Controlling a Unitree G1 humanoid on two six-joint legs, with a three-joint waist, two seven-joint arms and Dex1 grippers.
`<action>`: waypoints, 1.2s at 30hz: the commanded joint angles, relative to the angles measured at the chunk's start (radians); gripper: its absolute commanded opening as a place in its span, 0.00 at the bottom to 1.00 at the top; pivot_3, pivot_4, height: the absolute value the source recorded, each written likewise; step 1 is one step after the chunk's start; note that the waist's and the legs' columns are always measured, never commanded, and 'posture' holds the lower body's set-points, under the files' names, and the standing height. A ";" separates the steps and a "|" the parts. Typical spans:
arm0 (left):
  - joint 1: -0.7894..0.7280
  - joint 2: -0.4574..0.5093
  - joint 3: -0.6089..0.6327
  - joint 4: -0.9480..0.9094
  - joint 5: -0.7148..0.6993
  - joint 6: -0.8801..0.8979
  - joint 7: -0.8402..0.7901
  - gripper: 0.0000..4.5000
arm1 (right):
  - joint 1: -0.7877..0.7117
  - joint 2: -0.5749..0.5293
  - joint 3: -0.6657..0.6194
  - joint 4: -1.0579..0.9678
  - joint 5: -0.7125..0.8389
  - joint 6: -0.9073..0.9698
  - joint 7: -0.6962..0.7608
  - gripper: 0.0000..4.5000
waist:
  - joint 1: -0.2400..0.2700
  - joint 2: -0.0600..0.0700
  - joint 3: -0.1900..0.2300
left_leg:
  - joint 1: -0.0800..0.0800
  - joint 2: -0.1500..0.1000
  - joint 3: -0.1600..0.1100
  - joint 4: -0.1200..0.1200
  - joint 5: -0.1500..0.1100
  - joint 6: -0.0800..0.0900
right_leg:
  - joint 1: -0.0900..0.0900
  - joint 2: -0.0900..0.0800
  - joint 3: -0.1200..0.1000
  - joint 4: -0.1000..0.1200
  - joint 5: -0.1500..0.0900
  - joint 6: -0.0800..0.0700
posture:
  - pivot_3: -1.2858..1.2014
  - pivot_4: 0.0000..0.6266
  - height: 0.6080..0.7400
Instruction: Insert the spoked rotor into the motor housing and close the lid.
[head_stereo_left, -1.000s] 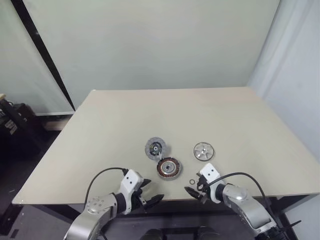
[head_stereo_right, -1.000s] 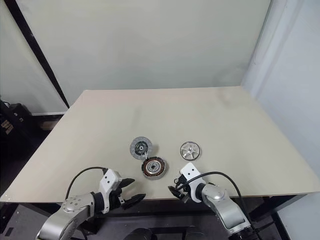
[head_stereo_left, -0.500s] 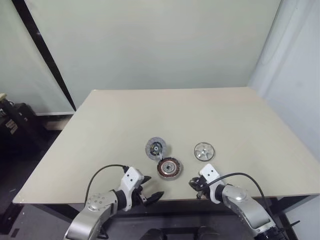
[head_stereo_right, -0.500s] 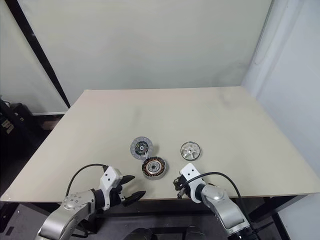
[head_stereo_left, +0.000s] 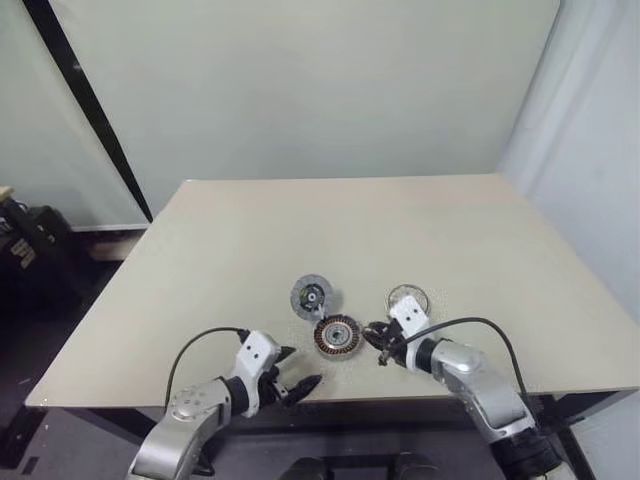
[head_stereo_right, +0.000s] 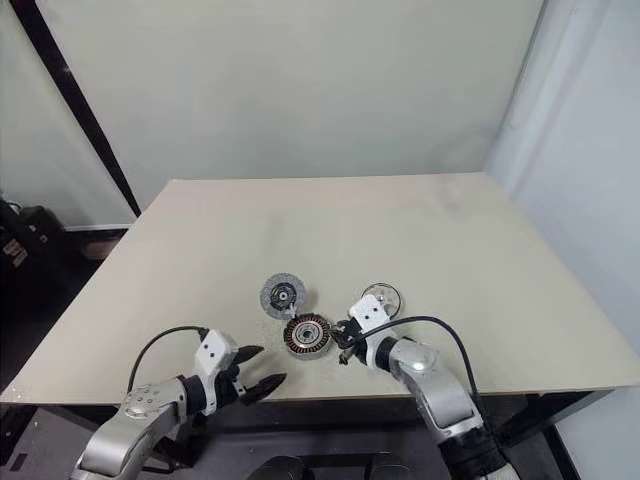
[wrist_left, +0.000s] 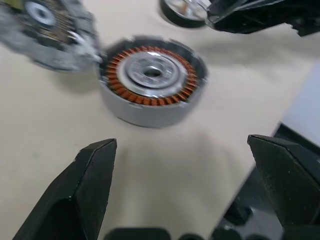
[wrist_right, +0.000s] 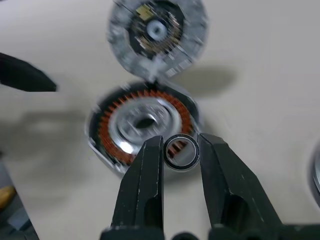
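The motor housing (head_stereo_left: 338, 335), with its copper windings, lies near the table's front edge. Touching its far-left side is the lid (head_stereo_left: 311, 297), a grey ribbed disc. The shiny spoked rotor (head_stereo_left: 405, 295) lies to the right, partly hidden behind my right wrist. My right gripper (wrist_right: 180, 147) is shut on a tiny dark ring (wrist_right: 181, 151), held just above the housing's (wrist_right: 142, 122) right-hand rim. At the table's front edge, short of the housing (wrist_left: 150, 85), my left gripper (wrist_left: 181, 141) is open and holds nothing.
The tan table (head_stereo_left: 250, 240) stretches far behind the parts. Its front edge (head_stereo_left: 120, 395) runs just under both grippers. A black cable (head_stereo_left: 480, 325) loops over my right forearm. Dark equipment (head_stereo_left: 20, 245) stands on the floor at the far left.
My right gripper shut on the tiny ring near the front edge, then rose and moved left with it to the housing's right side. The left gripper has barely moved.
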 joint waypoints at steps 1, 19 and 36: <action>-0.015 -0.005 0.030 -0.014 -0.015 -0.025 0.002 1.00 | -0.074 0.039 0.026 0.033 -0.010 -0.002 -0.001 0.15 | 0.000 0.000 0.000 | 0.000 0.000 0.000 0.000 0.000 0.000 | 0.000 0.000 0.000 0.000 0.000 0.000 | 0.52 0.00 1.00; 0.014 0.024 0.016 -0.049 0.020 -0.042 -0.003 1.00 | -0.179 0.148 0.061 0.266 -0.061 -0.074 -0.019 0.15 | -0.005 0.000 0.000 | 0.003 -0.001 0.000 0.000 0.000 0.000 | 0.000 0.002 0.000 0.005 0.001 -0.001 | 0.52 0.00 1.00; 0.021 0.023 0.015 -0.052 0.019 -0.044 0.004 1.00 | -0.210 0.178 0.061 0.358 -0.091 -0.112 -0.011 0.15 | -0.022 0.000 0.000 | 0.009 0.001 0.006 0.000 0.000 -0.001 | 0.000 0.000 0.004 0.013 0.001 -0.002 | 0.52 0.00 1.00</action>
